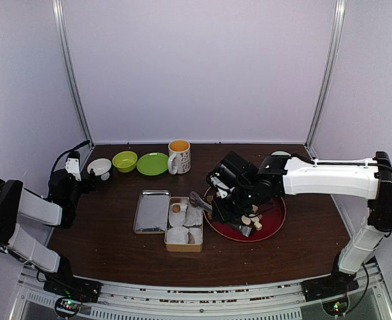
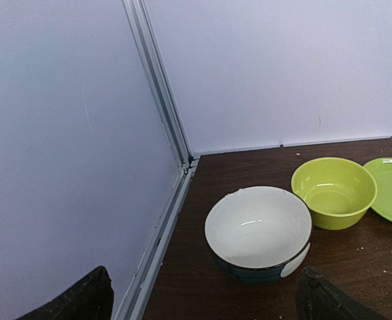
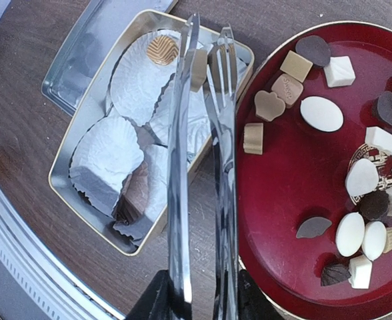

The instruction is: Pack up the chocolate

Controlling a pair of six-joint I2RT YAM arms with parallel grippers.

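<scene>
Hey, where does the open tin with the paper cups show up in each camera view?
Top external: tin at the table's centre, just left of the red plate.
Left wrist: not in it.
Right wrist: tin at upper left, partly behind the tongs.
Shared landmark: the red plate, on the tin's right in both pictures.

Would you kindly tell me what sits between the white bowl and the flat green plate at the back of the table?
A lime-green bowl, seen in the top and left wrist views.

Table (image 1: 116, 247): bowls (image 1: 100, 167) (image 1: 125, 161), plate (image 1: 153, 163), mug (image 1: 179, 157), tin (image 1: 183, 249), lid (image 1: 151, 211), tray (image 1: 276, 227).
</scene>
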